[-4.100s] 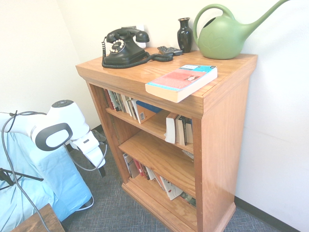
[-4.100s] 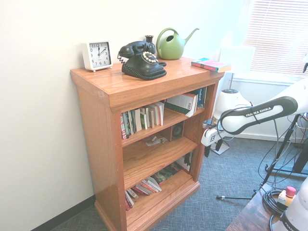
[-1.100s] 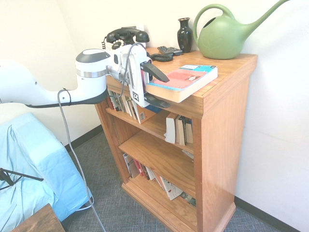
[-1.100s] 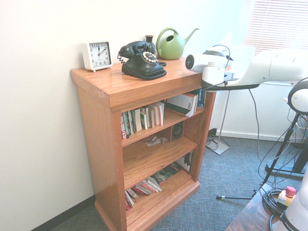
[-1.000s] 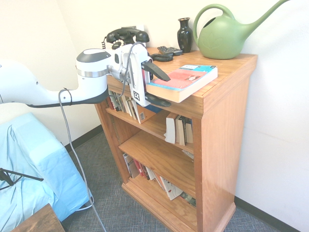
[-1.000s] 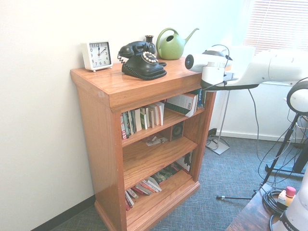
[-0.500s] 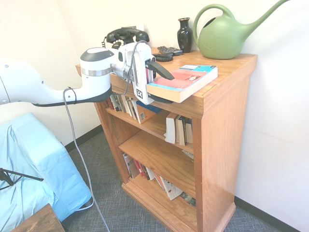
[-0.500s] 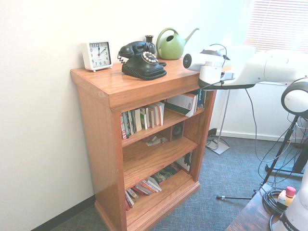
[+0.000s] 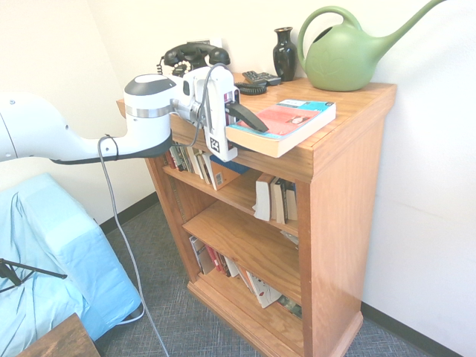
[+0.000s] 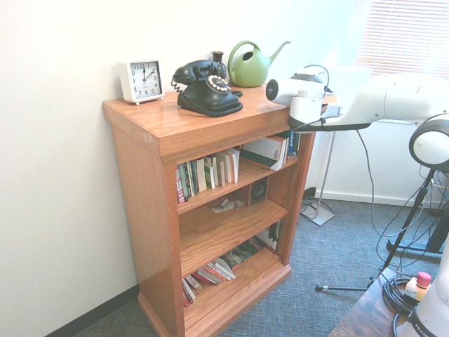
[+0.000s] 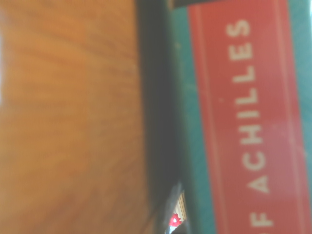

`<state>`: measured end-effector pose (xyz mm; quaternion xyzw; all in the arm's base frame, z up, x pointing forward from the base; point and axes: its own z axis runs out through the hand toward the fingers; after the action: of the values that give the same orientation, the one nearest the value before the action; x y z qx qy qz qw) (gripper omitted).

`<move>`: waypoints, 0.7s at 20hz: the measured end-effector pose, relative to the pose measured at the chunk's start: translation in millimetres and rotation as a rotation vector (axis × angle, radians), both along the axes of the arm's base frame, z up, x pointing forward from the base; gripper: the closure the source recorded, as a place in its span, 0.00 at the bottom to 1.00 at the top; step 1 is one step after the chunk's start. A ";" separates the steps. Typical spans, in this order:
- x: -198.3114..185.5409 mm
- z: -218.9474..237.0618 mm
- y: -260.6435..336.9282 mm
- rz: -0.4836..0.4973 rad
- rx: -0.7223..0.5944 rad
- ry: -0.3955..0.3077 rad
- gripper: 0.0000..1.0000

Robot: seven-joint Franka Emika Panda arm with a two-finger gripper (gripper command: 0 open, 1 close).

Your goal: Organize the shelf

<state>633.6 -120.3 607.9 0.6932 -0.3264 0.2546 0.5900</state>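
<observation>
Where the shelf stood against the wall, a teal-and-red paperback lay flat on its top, one corner jutting past the front edge toward the arm. The gripper reached in nearly level from that side, upper finger on the cover, lower one hidden beneath. Fingers were narrowed around the corner; a firm pinch could not be told.

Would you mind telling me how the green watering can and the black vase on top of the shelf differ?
The watering can is green, wide and round, with a looped handle and long spout; the vase is black, narrow and plain, without either. The can is far bulkier. Both stand upright at the back of the shelf top.
</observation>
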 end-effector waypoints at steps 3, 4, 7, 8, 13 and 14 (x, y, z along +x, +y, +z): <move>0.8 -1.7 -0.3 0.001 0.000 0.003 1.00; 0.9 -1.8 -0.2 0.001 0.000 0.003 1.00; 0.9 -1.8 -0.2 0.001 0.000 0.003 1.00; 0.9 -1.8 -0.2 0.001 0.000 0.003 1.00; -0.9 0.3 0.1 -0.002 0.014 -0.004 1.00; -3.4 4.0 0.9 -0.004 0.027 -0.013 1.00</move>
<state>630.2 -119.4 611.9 0.6988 -0.3353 0.2534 0.5788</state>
